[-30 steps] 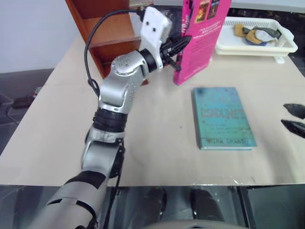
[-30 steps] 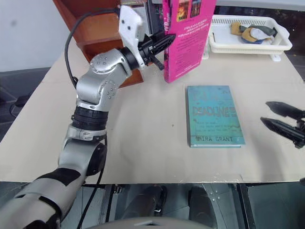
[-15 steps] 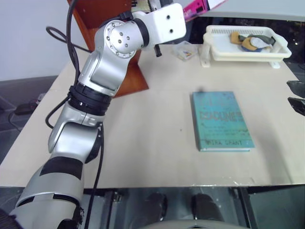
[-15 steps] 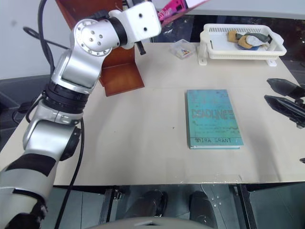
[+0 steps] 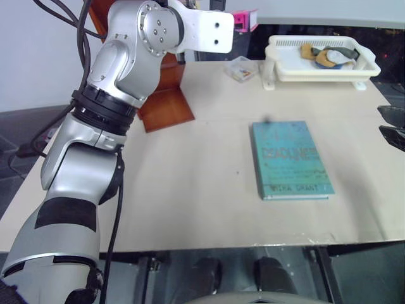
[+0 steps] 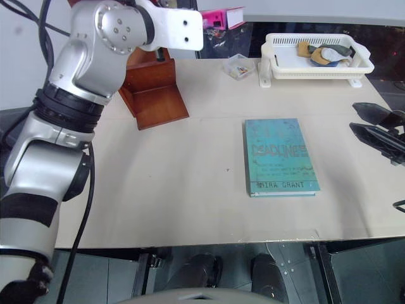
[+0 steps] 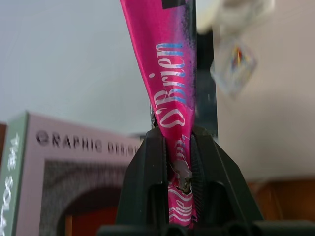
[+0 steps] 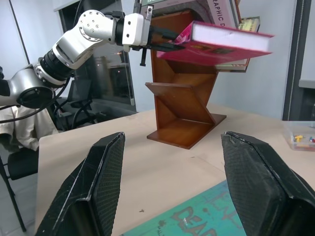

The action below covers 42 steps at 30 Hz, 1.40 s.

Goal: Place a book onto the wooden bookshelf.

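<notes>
Wooden bookshelf (image 8: 184,110), far left of table (image 6: 177,183): holds leaning volumes on its upper tier. The book (image 8: 221,44), magenta, raised flat beside that upper tier, pinched at one edge by my left gripper (image 7: 179,162) to slide in. Teal book (image 6: 280,157), right of the bookshelf, lying flat. White basket (image 6: 316,60), far right of it: holds small items. My right gripper (image 8: 170,189) hangs spread, empty.
</notes>
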### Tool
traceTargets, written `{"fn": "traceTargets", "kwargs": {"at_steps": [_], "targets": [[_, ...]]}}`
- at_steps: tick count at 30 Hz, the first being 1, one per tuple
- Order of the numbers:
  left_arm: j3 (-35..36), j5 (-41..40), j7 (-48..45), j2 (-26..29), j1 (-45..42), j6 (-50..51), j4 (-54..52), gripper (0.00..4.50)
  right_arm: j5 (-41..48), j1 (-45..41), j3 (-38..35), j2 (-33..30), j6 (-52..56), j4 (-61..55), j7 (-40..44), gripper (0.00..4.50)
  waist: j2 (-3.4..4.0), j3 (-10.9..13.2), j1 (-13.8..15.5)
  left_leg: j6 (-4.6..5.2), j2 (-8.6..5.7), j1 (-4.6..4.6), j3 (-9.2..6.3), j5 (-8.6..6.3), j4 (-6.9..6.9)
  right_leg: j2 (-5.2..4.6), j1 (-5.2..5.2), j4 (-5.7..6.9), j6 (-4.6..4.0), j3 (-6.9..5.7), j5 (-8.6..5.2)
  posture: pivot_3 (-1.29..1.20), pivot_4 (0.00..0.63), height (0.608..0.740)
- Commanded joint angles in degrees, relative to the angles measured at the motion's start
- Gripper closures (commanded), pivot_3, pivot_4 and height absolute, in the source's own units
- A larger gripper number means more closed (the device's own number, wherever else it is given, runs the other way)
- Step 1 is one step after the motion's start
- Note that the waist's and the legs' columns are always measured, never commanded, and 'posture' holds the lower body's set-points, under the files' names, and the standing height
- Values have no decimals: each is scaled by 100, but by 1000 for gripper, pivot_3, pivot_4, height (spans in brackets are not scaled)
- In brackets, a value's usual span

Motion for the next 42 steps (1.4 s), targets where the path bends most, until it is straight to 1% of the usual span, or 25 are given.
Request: {"fn": "traceTargets", "kwargs": {"at_steps": [1,8,14,17,18,19,23,24,25,26,27,33,39,42], "targets": [[-3,396,-359,251,-187,67,-180,4381,-7,-114,-46,64,-173,3,44,1323,1,-1,-20,0,0,0,-1,0,0,0,0,1,0,0,0,0,0,740],[76,787,-1078,784,243,395,-720,4381,-70,-324,74,161,-246,218,70,1323,15,-14,-77,0,1,1,5,0,2,2,-6,12,0,9,0,0,0,740],[245,992,-1753,1229,773,876,-1518,4381,-331,-1024,574,320,-451,758,326,1323,19,-30,-129,0,1,4,9,0,16,3,-9,42,-1,14,0,0,0,740],[360,1107,-1870,1295,1029,1159,-1762,4381,-408,-1340,748,388,-505,991,456,1323,18,-34,-135,0,0,2,6,0,42,3,-8,62,-1,11,-1,0,0,740],[394,1175,-1776,1261,1070,1244,-1766,4381,-441,-1443,792,414,-539,1089,498,1323,20,-38,-146,0,0,2,6,0,49,4,-6,65,-1,10,-1,0,0,740],[420,1229,-1693,1231,1107,1310,-1756,3347,-464,-1524,824,445,-564,1168,535,1323,20,-39,-156,1,0,3,7,0,60,5,-5,74,0,11,-1,0,0,740],[444,1392,-1377,1150,1172,1348,-1559,1710,-518,-1619,887,527,-620,1287,608,1323,20,-48,-170,0,0,4,5,-1,78,9,-4,94,0,10,0,0,0,740],[446,1409,-1324,1136,1212,1365,-1477,1141,-525,-1613,892,546,-627,1280,610,1323,19,-55,-170,0,1,4,3,0,80,9,-4,96,0,9,0,0,0,740],[455,1415,-1298,1131,1245,1377,-1429,864,-529,-1604,892,561,-629,1264,608,1323,21,-62,-174,0,1,4,3,0,81,10,-4,98,0,9,0,0,0,740],[478,1399,-1258,1106,1283,1402,-1402,221,-523,-1585,880,570,-622,1235,603,1323,22,-65,-176,0,0,5,3,0,82,9,-3,99,0,9,0,0,0,740],[507,1410,-1195,1074,1311,1461,-1393,63,-506,-1545,851,570,-605,1199,594,1323,23,-67,-182,0,0,5,4,0,82,9,-3,99,0,10,0,0,0,740],[574,1467,-562,891,1139,1365,-1055,63,-440,-1335,711,541,-557,1032,512,1323,20,-71,-179,0,0,4,2,-1,85,8,-3,99,-1,10,0,0,0,740],[551,1476,138,693,819,1156,-315,63,-367,-1150,614,588,-541,845,400,1323,20,-78,-183,-1,0,5,2,0,85,8,-4,100,-1,9,0,0,0,740],[557,1450,319,626,710,1080,-190,63,-342,-1023,588,635,-545,706,333,1323,19,-80,-185,0,0,4,3,-1,85,7,-4,99,-1,10,0,0,0,740]]}}
